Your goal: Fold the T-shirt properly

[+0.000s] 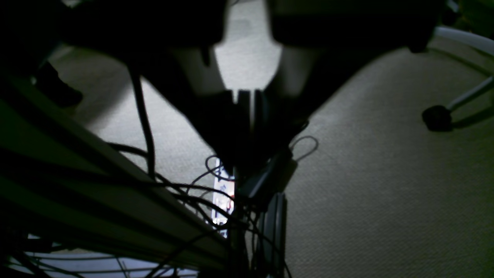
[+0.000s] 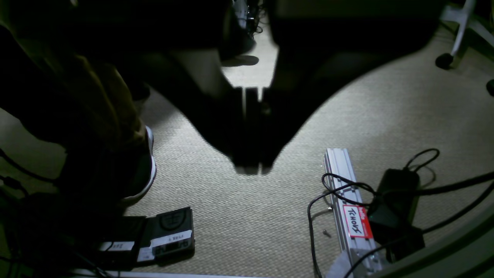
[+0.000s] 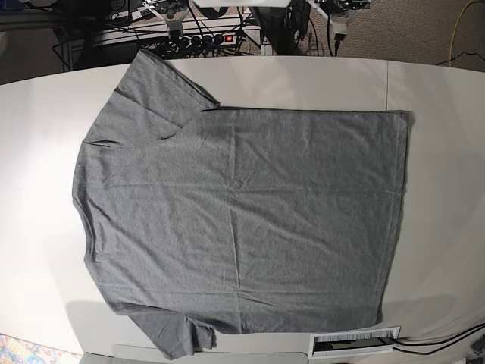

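T-shirt, heather grey, lies spread flat on the white table, collar toward the base view's left, hem toward its right; both sleeves extended; light wrinkles across the body. Left gripper hangs off the table over carpet, jaws closed, empty; right gripper likewise closed, empty, above carpet.

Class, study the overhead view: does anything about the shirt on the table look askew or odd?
Nothing much. The T-shirt lies spread flat and unfolded on the table, lightly wrinkled; only its near sleeve reaches the table's front edge.
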`<state>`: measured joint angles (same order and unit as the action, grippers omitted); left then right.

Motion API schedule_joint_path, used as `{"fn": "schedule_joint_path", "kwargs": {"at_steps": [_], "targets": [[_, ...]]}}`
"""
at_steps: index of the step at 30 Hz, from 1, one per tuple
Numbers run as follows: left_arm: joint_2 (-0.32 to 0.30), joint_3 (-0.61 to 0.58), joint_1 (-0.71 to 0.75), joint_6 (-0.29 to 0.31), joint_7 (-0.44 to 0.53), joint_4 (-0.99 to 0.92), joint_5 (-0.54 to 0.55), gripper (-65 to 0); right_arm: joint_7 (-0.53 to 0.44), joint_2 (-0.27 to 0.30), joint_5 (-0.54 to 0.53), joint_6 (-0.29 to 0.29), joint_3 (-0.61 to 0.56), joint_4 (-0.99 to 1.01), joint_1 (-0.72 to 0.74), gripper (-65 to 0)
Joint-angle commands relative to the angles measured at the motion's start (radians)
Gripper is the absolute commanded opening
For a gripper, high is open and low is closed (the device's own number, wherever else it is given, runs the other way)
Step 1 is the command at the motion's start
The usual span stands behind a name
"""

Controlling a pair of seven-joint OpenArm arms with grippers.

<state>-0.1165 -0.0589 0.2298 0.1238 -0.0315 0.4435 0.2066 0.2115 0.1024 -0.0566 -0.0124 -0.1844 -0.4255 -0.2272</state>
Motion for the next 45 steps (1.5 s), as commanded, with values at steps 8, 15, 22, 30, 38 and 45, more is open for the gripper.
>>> {"fn": "schedule_joint_path", "kwargs": {"at_steps": [8, 15, 22, 30, 38, 45], "targets": [[-0.003, -0.003, 0.006, 0.006, 0.007, 0.005, 0.003, -65.0, -0.003, 0.008, -0.006, 0.002, 0.002, -0.005, -0.006, -65.0], [-0.003, -0.003, 0.006, 0.006, 0.007, 0.005, 0.003, -65.0, -0.003, 0.008, -0.006, 0.002, 0.002, -0.005, -0.006, -65.0], [-0.004, -0.003, 0.006, 0.007, 0.006, 0.005, 0.003, -65.0, -0.003, 0.008, -0.006, 0.002, 0.002, -0.005, -0.006, -65.0], [-0.020, -0.003, 0.008, 0.007, 0.007, 0.005, 0.003, -65.0, -0.003, 0.008, -0.005, 0.002, 0.002, -0.005, -0.008, -65.0], [-0.036, -0.003, 0.015, 0.007, 0.011, 0.006, 0.000, -65.0, 0.013, 0.010, 0.001, 0.001, 0.002, -0.005, -0.014, -65.0], [-0.065, -0.003, 0.077, 0.047, 0.016, 0.037, -0.050, -65.0, 0.023, 0.032, 0.076, -0.009, 0.002, -0.014, -0.072, -65.0]]}}
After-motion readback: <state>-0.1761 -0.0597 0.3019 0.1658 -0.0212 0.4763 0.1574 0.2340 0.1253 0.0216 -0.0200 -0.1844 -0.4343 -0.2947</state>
